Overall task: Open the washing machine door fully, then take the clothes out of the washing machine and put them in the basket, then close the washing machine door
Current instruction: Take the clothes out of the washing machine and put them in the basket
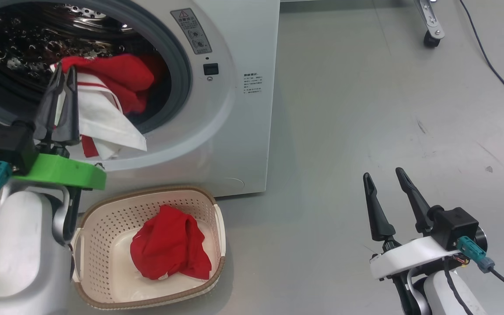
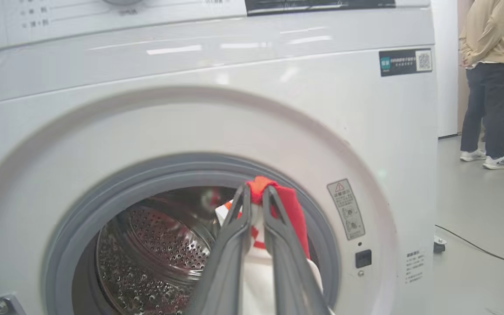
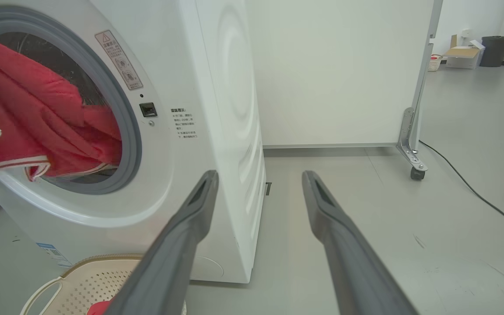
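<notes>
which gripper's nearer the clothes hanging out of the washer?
Left. The left gripper is shut on the clothes at the washer opening; the right gripper hangs open well off to their right.

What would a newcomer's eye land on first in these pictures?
First, the left gripper, shut on a red-and-white bundle of clothes spilling from the mouth of the washing machine at upper left of the head view. Directly below, a red garment lies in the cream basket. At lower right, the right gripper hangs open over the grey floor.
</notes>
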Robot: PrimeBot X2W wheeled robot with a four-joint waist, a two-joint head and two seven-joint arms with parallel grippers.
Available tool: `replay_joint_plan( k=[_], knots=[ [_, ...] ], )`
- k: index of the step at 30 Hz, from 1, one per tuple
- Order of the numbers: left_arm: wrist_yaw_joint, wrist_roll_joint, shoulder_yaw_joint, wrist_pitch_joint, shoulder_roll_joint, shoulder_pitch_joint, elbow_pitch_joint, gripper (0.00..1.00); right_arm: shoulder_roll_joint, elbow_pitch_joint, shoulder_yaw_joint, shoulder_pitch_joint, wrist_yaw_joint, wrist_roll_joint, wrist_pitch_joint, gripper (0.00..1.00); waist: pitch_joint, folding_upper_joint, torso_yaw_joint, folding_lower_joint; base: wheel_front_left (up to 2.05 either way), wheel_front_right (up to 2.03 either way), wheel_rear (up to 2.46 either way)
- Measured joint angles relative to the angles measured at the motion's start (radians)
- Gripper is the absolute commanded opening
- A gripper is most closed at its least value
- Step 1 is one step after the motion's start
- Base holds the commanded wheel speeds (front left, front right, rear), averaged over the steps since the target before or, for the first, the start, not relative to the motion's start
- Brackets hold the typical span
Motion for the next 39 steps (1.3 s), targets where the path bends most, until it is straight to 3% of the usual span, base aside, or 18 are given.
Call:
replay_joint_plan(
  k=[14,22,32,39],
  knots=[
    [0.010,0.026,0.042,-0.005,-0.022,0.033,-0.276,0.00,0.000,-0.004,0.000,0.001,0.008,-0.002,0.000,1.00,0.002,0.0000,0.000,0.0000,0.00,0.00,0.00],
    [0.015,0.037,0.053,-0.006,-0.032,0.061,-0.356,0.00,0.000,-0.005,0.000,0.001,0.008,-0.003,0.000,1.00,0.006,0.0000,-0.004,0.0000,0.00,0.00,0.00],
    [0.014,0.045,-0.012,0.046,-0.038,0.244,-0.204,0.00,0.001,-0.011,0.001,0.004,0.008,-0.003,0.000,1.00,0.023,0.0000,-0.008,0.0000,0.00,0.00,0.00],
    [0.012,0.043,-0.035,0.095,-0.039,0.272,-0.119,0.00,0.001,-0.022,0.004,0.004,0.008,-0.003,0.000,1.00,0.059,0.0000,-0.013,0.0001,0.00,0.00,0.00]
  ],
)
